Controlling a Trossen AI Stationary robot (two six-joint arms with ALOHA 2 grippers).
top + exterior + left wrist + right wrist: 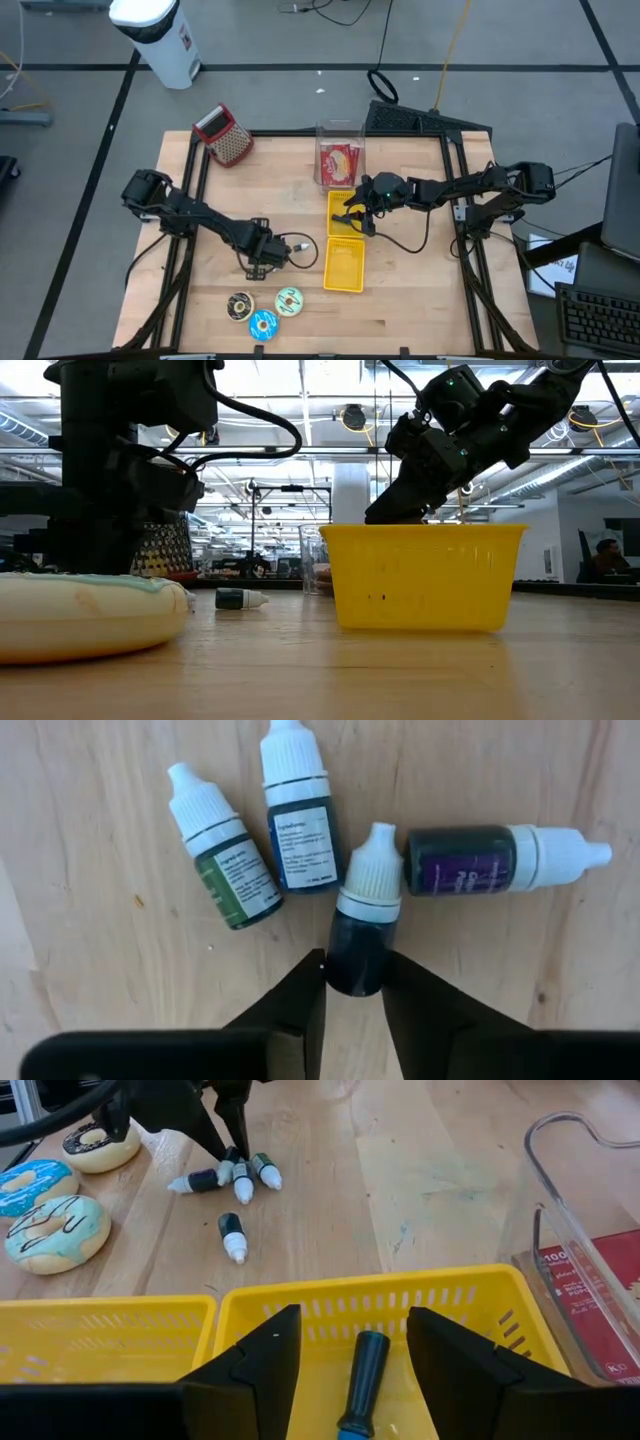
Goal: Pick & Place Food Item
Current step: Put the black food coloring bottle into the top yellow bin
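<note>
Several small dropper bottles with white caps lie on the wooden table (400,300), among them a green one (235,875), a blue one (303,840) and a purple one (470,860). My left gripper (355,982) points down and is shut on a dark bottle (360,925) among them. Another bottle (232,1238) lies apart. My right gripper (355,1335) hangs open over a yellow basket (340,210), above a blue-handled tool (360,1380) that lies in the basket. My left gripper pinches the dark bottle's body (355,970) near its base end between its two fingers. The fingers come from above, pointing down, and lie across the bottle. The bottle lies flat on the table, its white cap (372,870) between the blue and purple bottles.
A second yellow basket (345,265) stands nearer the front. Three iced donuts (263,310) lie at the front left. At the back stand a clear container with a red packet (340,160) and a grater (228,135). A white bin (160,35) stands beyond the table.
</note>
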